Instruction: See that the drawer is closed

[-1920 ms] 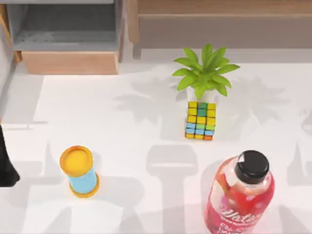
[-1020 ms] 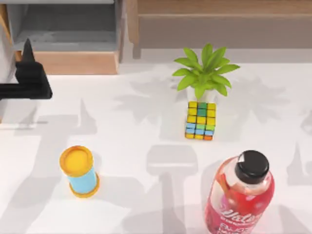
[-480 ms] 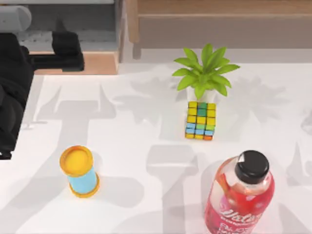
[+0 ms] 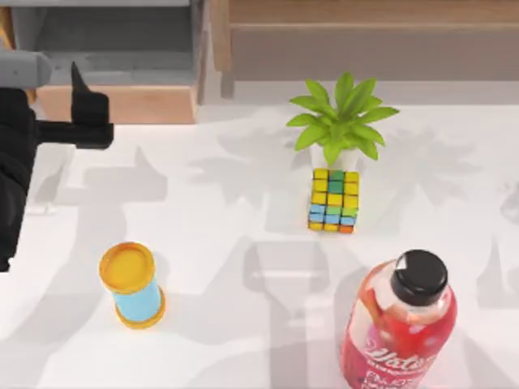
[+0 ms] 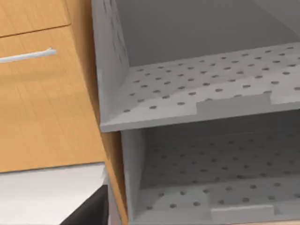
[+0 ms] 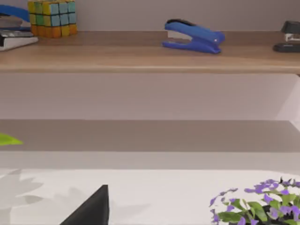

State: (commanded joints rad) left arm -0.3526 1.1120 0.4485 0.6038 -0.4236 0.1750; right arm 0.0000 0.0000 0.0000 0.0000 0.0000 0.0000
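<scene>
White table (image 4: 243, 186) with cabinet along the top edge of the top view. Two-tier shelf sits open at upper left, grey inside, tan base panel facing the table. Left gripper (image 4: 85, 121) hovers at far left, just below the panel's left end; cannot tell its jaw state. Plant (image 4: 340, 121), colour cube (image 4: 334, 200), yellow-lidded can (image 4: 132, 284), red bottle (image 4: 401, 324) stand apart.
</scene>
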